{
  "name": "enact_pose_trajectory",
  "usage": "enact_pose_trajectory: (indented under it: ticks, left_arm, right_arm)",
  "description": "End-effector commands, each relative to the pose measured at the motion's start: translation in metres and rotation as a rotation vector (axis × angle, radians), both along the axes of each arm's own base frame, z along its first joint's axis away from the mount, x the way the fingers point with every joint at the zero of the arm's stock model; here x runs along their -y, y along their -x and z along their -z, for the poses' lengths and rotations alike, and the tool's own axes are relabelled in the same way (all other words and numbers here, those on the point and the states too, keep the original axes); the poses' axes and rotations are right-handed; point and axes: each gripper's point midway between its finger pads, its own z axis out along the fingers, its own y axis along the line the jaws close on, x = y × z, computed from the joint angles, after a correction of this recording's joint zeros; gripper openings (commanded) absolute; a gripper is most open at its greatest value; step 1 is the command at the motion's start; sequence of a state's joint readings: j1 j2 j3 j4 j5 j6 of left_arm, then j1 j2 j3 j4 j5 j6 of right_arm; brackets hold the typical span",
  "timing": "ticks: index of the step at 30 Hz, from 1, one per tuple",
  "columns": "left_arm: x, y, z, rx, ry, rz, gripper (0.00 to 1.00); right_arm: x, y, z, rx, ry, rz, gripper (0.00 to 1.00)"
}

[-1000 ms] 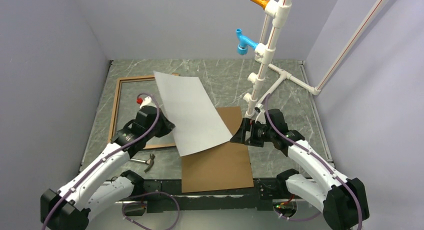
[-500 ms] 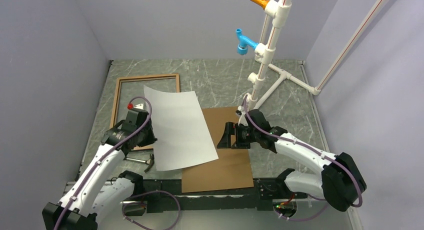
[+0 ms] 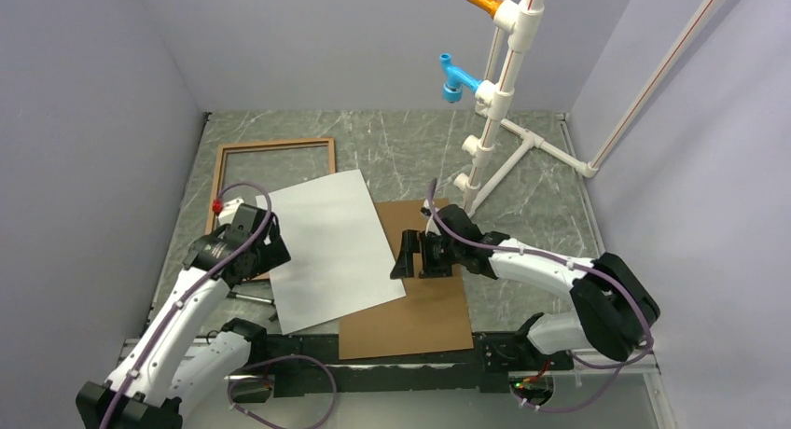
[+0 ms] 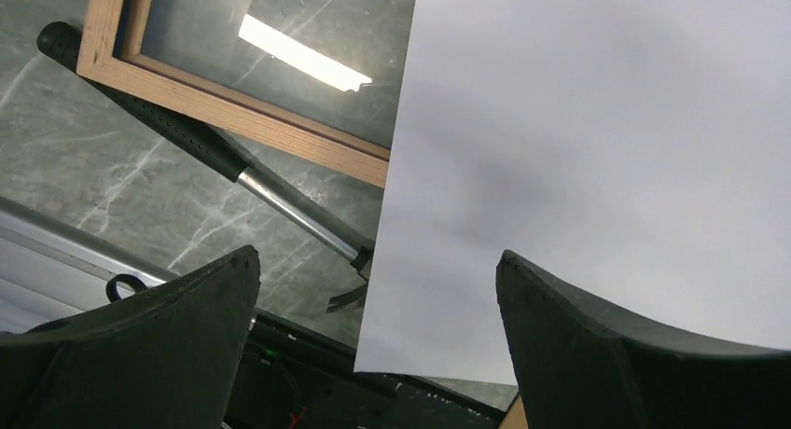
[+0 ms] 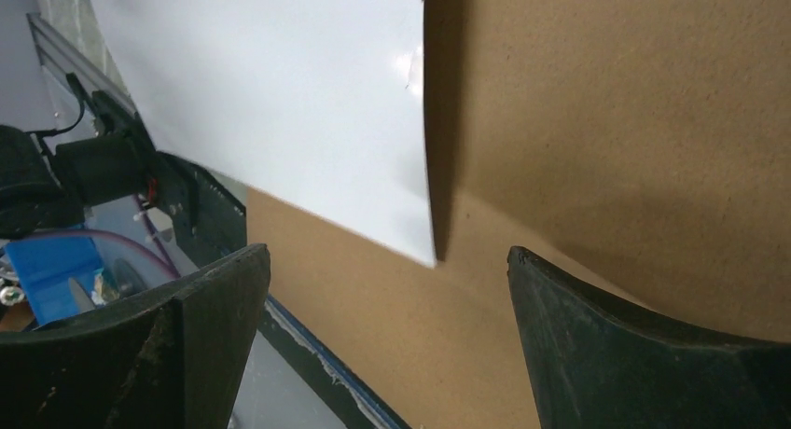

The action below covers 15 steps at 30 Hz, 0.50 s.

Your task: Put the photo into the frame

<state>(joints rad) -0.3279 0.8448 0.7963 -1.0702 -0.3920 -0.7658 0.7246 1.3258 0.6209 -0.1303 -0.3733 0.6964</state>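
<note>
The table (image 3: 410, 149) is a grey-green marbled slab; the frame (image 3: 280, 144) lies flat at its far left, wood face up, and a brown backing board (image 3: 420, 308) lies at the near centre. The photo (image 3: 326, 247) rests white back up across the frame's near right corner and the board's left part; a hammer (image 4: 289, 210) lies just beside the frame's near rail, its head under the photo's edge; a white pipe stand (image 3: 550, 149) sits at the far right.

photo (image 3: 328, 250) lies white-side up, seemingly overlapping the wood frame (image 3: 277, 145).
</note>
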Motion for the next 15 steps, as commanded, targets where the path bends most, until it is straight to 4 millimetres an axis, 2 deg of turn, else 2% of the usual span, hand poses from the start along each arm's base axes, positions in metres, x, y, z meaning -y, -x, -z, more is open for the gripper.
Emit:
enact_pose_trajectory:
  ticks: [1, 8, 15]
  left_arm:
    - [-0.006, -0.003, -0.022, 0.124, 0.018, -0.037, 1.0]
    - [0.016, -0.012, -0.036, 0.21, 0.115, 0.077, 0.99]
    - [0.034, -0.02, -0.038, 0.228, 0.185, 0.129, 0.99]
  right_arm:
    - [-0.02, -0.029, -0.016, 0.098, -0.038, 0.001, 1.0]
    - [-0.04, -0.046, -0.001, 0.073, -0.033, -0.029, 0.99]
    - [-0.066, -0.064, 0.008, 0.044, -0.068, -0.051, 0.96]
